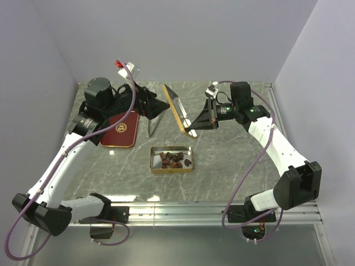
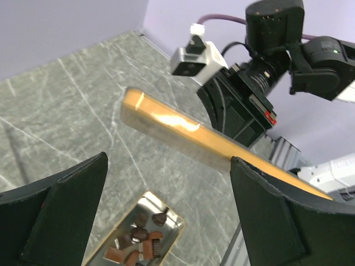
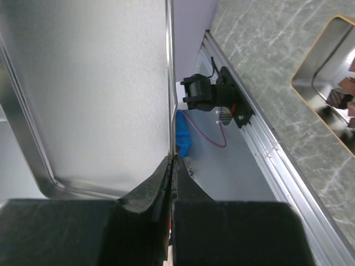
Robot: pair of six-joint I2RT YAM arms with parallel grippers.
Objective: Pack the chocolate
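Black fingers of the right gripper [image 3: 172,166] are pinched shut on the rim of a thin gold tin lid [image 1: 176,108], holding it up on edge. The left gripper [image 2: 169,166] is wide open beside the lid and holds nothing. The chocolate [image 1: 172,159] lies in a small gold tin [image 1: 171,170] at the middle of the table [image 1: 233,160]. The lumps look light and easy to squash, so grabbing the stiff lid seems safer.

The left arm [image 1: 58,166] and right arm [image 1: 274,141] each have white tubular links and black joint housings. A purple cable [image 1: 22,216] loops along each arm. The left gripper [image 2: 168,160] has broad matte-black fingers [image 2: 61,205]. A green indicator light [image 2: 334,51] is lit on the right arm.
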